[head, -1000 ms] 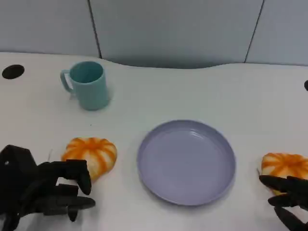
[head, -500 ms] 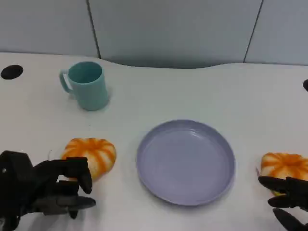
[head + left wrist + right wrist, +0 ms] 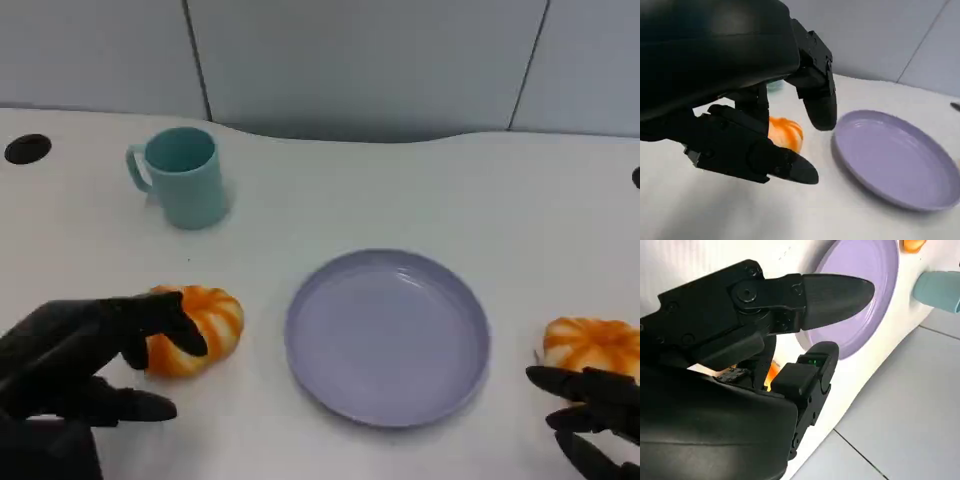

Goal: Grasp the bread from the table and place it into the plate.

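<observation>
Left robot hand sits spread over the left bread on the worktop, beside the plate; right robot hand is open near the second bread. Wrist view: we'd wrap the fingers fully round before lifting.

The left robot hand is black all over, with blocky, segmented fingers that end in smooth rounded tips, and behind them a broad, glossy, rounded black shell (it catches pale reflections). The right robot hand is of the same black make, its fingers tapering to a blunt point, with round pivot screws on the hinged links and a small green light on one finger segment.
</observation>
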### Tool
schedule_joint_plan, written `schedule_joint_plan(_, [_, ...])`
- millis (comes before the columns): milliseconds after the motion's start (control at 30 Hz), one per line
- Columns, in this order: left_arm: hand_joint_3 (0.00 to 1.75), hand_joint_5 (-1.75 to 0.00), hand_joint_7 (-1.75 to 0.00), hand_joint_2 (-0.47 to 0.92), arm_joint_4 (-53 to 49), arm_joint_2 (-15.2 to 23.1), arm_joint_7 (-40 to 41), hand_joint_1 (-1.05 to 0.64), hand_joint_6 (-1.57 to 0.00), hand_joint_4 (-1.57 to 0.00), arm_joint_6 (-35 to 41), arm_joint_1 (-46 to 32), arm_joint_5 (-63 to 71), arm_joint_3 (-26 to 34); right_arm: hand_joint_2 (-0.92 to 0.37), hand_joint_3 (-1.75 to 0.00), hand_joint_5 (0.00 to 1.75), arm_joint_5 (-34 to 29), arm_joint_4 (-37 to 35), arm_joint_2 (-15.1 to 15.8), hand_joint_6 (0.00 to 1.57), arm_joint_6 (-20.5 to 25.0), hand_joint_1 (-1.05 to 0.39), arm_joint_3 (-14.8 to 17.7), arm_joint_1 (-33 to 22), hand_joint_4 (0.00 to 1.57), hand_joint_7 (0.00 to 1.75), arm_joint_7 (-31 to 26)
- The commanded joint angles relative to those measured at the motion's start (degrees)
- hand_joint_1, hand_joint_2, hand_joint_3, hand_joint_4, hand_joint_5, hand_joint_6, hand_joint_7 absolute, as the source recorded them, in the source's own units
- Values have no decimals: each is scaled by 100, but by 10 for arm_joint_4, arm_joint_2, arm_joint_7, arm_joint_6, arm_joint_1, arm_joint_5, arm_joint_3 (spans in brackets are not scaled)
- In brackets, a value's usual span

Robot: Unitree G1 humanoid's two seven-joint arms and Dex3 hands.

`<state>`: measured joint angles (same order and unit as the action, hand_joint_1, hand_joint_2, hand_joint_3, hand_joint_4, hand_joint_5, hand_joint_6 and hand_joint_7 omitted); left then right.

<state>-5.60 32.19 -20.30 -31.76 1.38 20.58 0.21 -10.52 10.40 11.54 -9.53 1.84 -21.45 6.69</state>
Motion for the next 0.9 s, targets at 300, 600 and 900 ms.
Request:
schedule_joint_plan(300, [6, -49, -3, 92, 123, 21, 19, -74, -16, 0, 132, -6, 170, -29, -92, -45, 76, -6, 22, -3, 77, 8, -46, -5, -3, 54, 0, -13])
schedule_joint_plan(600, [1, -25, -1, 88, 70, 15, 8, -73, -11, 0, 207, 63, 210, -97, -92, -44, 75, -8, 28, -4, 77, 5, -45, -4, -10, 53, 0, -14])
schedule_joint_plan(900, [0, -2, 0, 88, -96, -26, 5, -71, -7, 0, 263, 187, 235, -173, -92, -44, 76, -2, 21, 0, 77, -22, -46, 2, -16, 54, 0, -14])
